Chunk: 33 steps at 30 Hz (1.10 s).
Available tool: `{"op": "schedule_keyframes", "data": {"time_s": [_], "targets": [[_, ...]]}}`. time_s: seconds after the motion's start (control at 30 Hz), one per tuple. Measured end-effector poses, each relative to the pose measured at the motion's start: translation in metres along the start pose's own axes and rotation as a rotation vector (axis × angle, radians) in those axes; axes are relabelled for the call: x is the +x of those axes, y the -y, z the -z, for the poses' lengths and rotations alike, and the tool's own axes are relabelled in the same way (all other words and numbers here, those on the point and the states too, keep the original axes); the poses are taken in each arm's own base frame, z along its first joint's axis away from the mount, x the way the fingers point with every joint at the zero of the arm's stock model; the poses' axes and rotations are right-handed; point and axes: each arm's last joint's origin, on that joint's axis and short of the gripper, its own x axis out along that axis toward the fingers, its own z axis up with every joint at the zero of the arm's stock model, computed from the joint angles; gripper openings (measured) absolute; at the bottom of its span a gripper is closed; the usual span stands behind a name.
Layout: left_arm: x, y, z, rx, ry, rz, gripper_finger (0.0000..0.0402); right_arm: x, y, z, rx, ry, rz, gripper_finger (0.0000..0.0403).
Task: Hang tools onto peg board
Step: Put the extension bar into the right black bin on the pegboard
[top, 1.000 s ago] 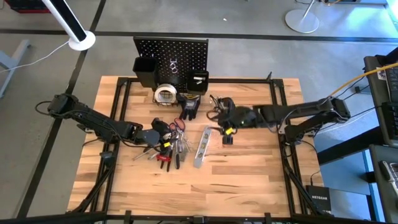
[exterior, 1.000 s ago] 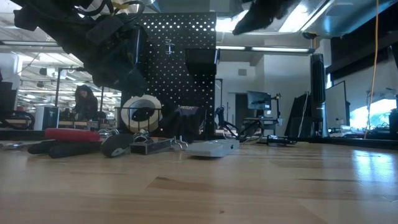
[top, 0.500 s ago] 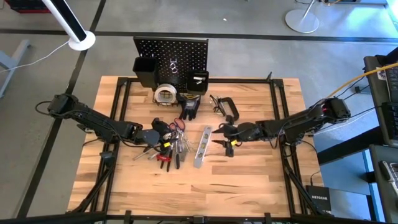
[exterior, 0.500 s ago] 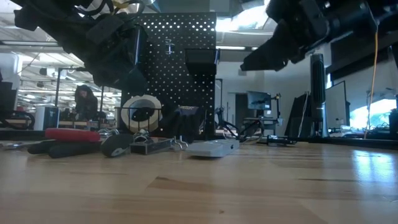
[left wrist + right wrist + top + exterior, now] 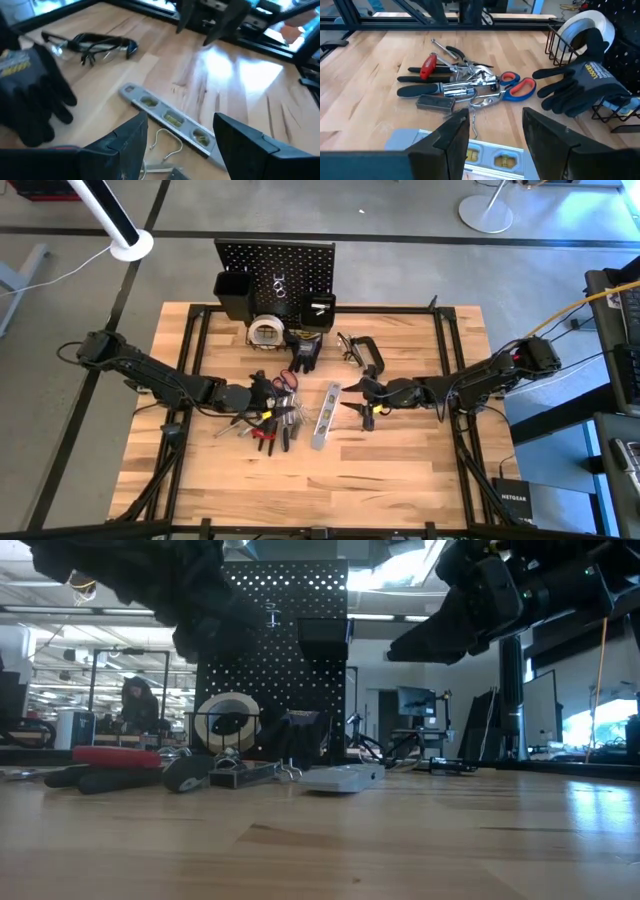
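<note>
The black peg board (image 5: pixel 275 268) stands upright at the table's far edge, with the pale tape roll (image 5: pixel 265 332) and black gloves (image 5: pixel 305 352) lying at its foot. A heap of pliers and red-handled scissors (image 5: pixel 455 82) lies left of the silver level bar (image 5: pixel 325 415), which rests flat on the table. My left gripper (image 5: pixel 185 145) hovers open over the heap's right side (image 5: pixel 262 395), facing the level bar (image 5: pixel 170 117). My right gripper (image 5: pixel 492 135) hangs open just right of the level bar (image 5: pixel 352 400), above its far end (image 5: pixel 485 155). Neither holds anything.
Dark safety glasses (image 5: pixel 92 45) lie on the wood right of the gloves. A black bin (image 5: pixel 234 292) and a wire basket (image 5: pixel 557 37) hang on the peg board. Bare wood stretches along the near half of the table (image 5: pixel 330 490).
My right gripper has come down from high above the table toward the level bar's far end, tipping from steeply downward to nearly level, still open. My left gripper has risen a little over the tool heap and tipped its fingers upward. No tool has moved.
</note>
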Motion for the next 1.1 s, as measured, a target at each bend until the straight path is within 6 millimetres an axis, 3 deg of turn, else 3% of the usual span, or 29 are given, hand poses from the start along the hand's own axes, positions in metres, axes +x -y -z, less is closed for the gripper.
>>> {"op": "schedule_keyframes", "data": {"time_s": [0.23, 0.43, 0.6, 0.87, 1.1], "targets": [[0.004, 0.02, -0.025, 0.114, 0.004, 0.024, 0.0214, 0.001, 0.0, 0.0, 0.001, 0.002, 0.001, 0.0184], [0.014, 0.032, -0.038, 0.2, -0.141, -0.03, 0.0214, 0.001, 0.0, 0.001, -0.002, -0.004, 0.0, 0.0184], [0.023, 0.034, -0.033, 0.257, -0.279, -0.081, 0.0214, 0.001, 0.0, 0.001, -0.005, -0.006, 0.0, 0.0184], [0.043, 0.03, -0.005, 0.326, -0.464, -0.04, 0.0214, 0.002, 0.0, 0.004, -0.011, -0.026, 0.001, 0.0184], [0.056, 0.028, 0.01, 0.358, -0.523, -0.058, 0.0214, 0.002, 0.0, 0.004, -0.011, -0.024, 0.001, 0.0184]]}}
